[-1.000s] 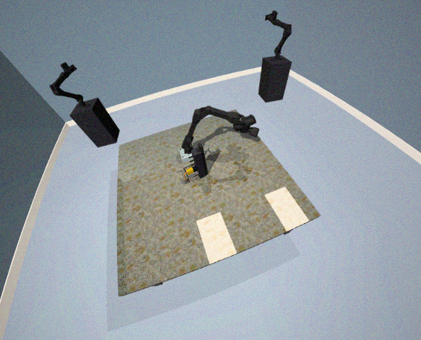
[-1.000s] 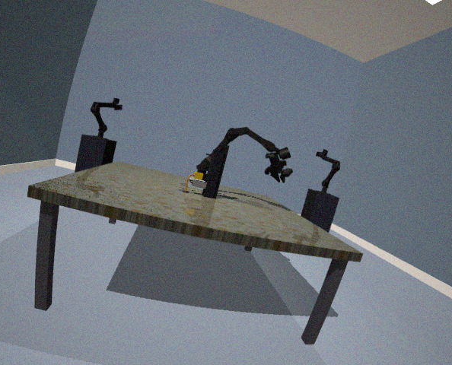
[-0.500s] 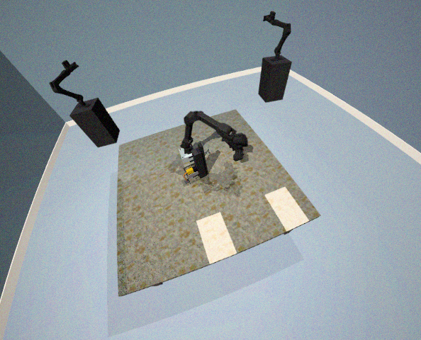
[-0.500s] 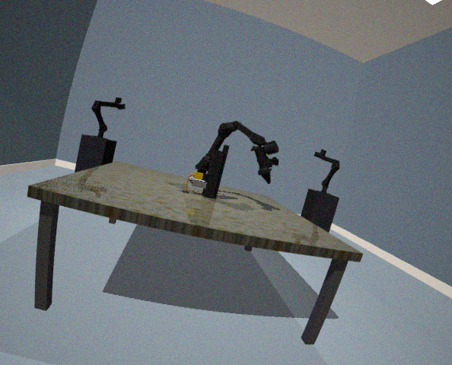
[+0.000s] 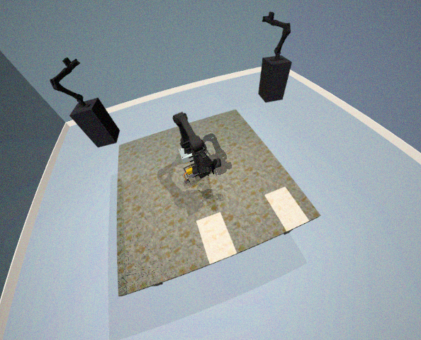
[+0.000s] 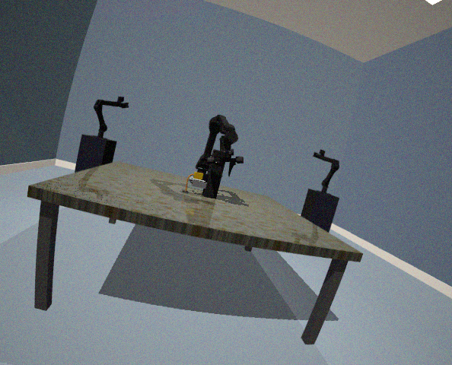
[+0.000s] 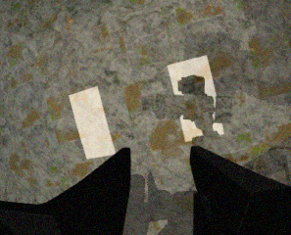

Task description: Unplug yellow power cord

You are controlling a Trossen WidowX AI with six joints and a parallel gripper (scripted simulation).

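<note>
The yellow plug [image 6: 197, 175] sits in the white power strip [image 6: 198, 182] on the table [image 6: 139, 204], beside the arm's base, its orange cord [image 6: 187, 182] curving down at the left. To the right, the gripper [image 6: 230, 166] hangs above the tabletop (fingers partly parted, gripping nothing), close to the plug.
</note>
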